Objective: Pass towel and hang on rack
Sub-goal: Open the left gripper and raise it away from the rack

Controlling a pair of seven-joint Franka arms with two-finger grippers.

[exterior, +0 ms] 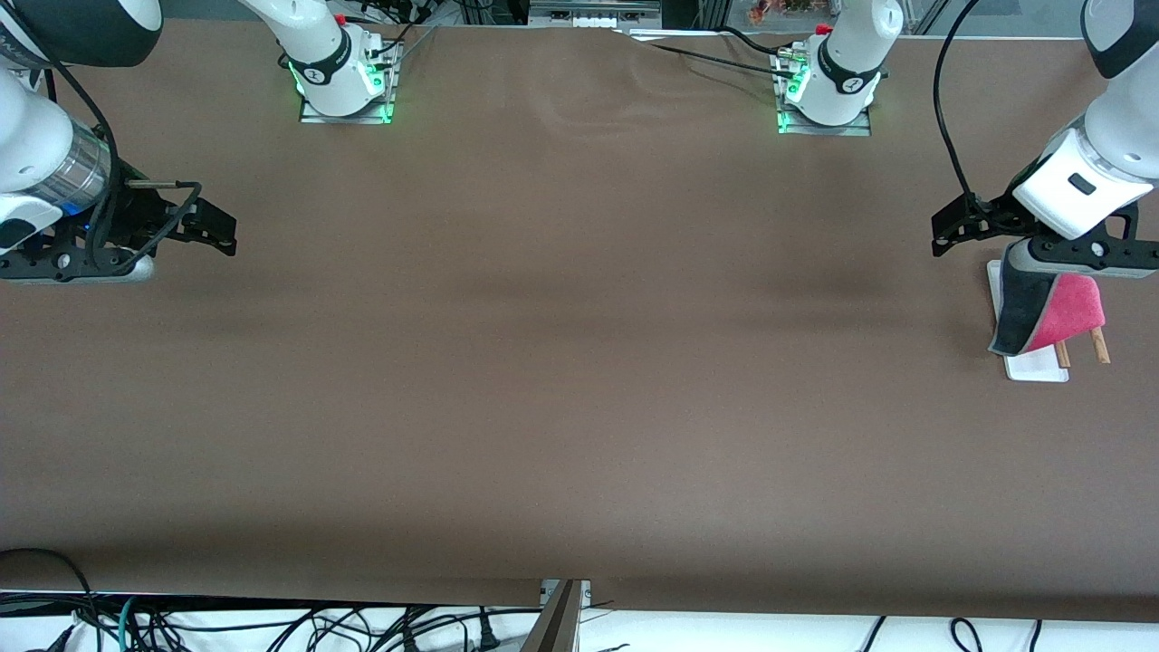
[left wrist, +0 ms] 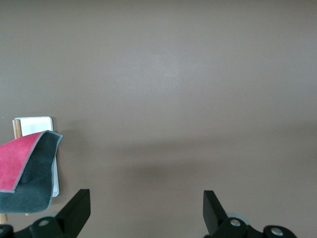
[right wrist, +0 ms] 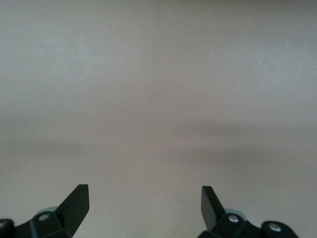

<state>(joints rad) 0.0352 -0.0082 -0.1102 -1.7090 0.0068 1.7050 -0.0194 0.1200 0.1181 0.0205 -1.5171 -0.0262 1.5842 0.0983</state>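
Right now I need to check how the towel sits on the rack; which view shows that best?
The front view: the towel drapes over the rack, both rod tips poking out below it. The left wrist view catches only part of the towel at the picture's edge. The right wrist view shows bare table only.

— How do the two arms stand?
— Both are raised high, each at its own end of the table. The left gripper and the right gripper have jaws wide apart, holding nothing.
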